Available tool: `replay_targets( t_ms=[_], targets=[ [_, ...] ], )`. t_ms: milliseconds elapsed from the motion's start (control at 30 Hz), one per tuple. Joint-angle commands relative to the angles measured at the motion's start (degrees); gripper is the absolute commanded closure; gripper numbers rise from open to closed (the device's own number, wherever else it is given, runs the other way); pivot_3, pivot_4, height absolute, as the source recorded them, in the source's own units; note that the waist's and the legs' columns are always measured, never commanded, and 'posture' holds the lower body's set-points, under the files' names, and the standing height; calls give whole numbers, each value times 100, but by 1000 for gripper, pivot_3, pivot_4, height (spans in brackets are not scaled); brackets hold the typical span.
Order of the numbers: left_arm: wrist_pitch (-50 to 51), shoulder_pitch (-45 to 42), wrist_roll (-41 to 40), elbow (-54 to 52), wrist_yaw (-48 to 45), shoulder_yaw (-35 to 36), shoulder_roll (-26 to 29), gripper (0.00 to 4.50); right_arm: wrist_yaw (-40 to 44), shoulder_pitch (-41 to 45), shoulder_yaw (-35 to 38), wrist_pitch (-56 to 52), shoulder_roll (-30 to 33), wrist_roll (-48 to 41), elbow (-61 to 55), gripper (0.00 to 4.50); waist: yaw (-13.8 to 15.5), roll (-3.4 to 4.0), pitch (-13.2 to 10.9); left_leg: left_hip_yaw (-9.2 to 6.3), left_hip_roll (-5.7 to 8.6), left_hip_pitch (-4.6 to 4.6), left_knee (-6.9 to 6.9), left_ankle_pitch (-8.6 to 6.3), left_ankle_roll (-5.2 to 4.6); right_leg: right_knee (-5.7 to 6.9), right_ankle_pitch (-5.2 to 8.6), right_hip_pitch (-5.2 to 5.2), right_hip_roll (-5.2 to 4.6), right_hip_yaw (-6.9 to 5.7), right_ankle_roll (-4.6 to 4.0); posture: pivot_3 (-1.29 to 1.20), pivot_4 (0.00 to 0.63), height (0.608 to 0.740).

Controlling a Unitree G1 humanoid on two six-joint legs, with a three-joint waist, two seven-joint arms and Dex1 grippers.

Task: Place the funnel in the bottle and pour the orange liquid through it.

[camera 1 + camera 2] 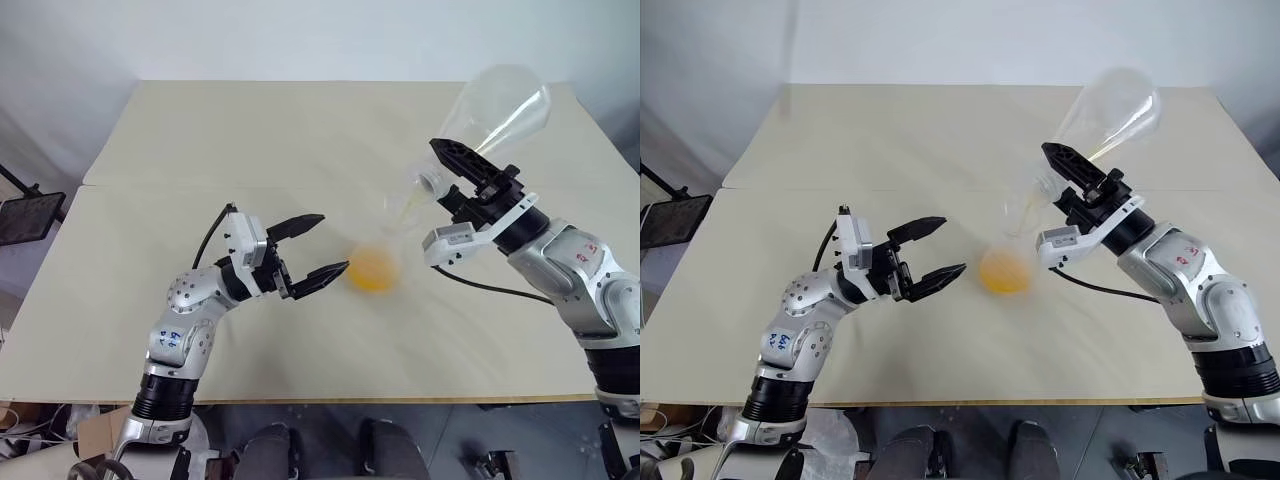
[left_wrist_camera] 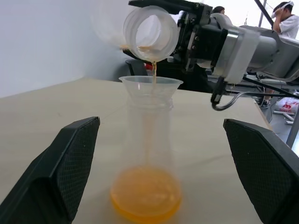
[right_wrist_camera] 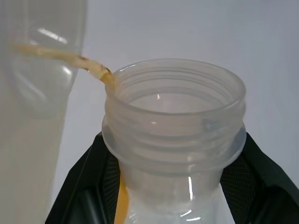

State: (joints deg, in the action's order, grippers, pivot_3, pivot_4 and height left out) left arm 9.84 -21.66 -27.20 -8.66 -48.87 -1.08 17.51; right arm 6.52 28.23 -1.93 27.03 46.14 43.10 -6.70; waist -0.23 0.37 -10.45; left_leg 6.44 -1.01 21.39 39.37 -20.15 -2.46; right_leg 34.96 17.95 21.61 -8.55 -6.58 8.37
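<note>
right gripper [image 1: 462, 178] was clamped on the neck of the larger flask [image 1: 497, 108], tipped mouth-down, orange liquid [image 2: 145, 192] streaming to the funnel [image 2: 150, 86] in the bottle [image 2: 147, 140] just below it, left gripper [image 1: 312, 246] wide open beside the bottle.

The funnel [image 2: 150, 86] and bottle [image 2: 148, 154] are clear, glossy plastic; the tilted flask [image 1: 497, 108] likewise, with a ribbed threaded neck; the table [image 1: 250, 140] is matt, smooth beige board; the left gripper's pads [image 2: 77, 158] are black, finely textured.
</note>
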Motion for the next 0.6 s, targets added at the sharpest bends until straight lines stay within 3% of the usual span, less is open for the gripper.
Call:
replay_targets(
  t_ms=[33,133,267,600],
  targets=[
    [-25,25,-90,-235,-14,45,57,0,99,22,284,-177,-79,-478,-245,2057,1,0,0,0,0,0,0,0,0,0,0,0,0,0,0,0,150,740],
    [-11,4,-98,-215,-39,58,106,0,344,-14,442,-479,-278,-1144,-353,2057,2,0,0,-1,0,0,0,0,0,0,0,0,0,0,0,0,150,740],
    [0,-58,-107,-151,-97,58,159,0,1010,-129,686,-1191,-671,-2682,-729,2057,4,-1,0,-5,0,0,0,0,-1,1,0,-2,0,-5,0,0,150,740],
    [-10,-174,-104,39,-209,67,168,0,1519,-1097,2337,-3778,-1367,-5863,-1972,2057,33,-1,0,-23,4,5,0,0,-2,1,0,-9,-3,-19,0,0,150,740]
  ],
)
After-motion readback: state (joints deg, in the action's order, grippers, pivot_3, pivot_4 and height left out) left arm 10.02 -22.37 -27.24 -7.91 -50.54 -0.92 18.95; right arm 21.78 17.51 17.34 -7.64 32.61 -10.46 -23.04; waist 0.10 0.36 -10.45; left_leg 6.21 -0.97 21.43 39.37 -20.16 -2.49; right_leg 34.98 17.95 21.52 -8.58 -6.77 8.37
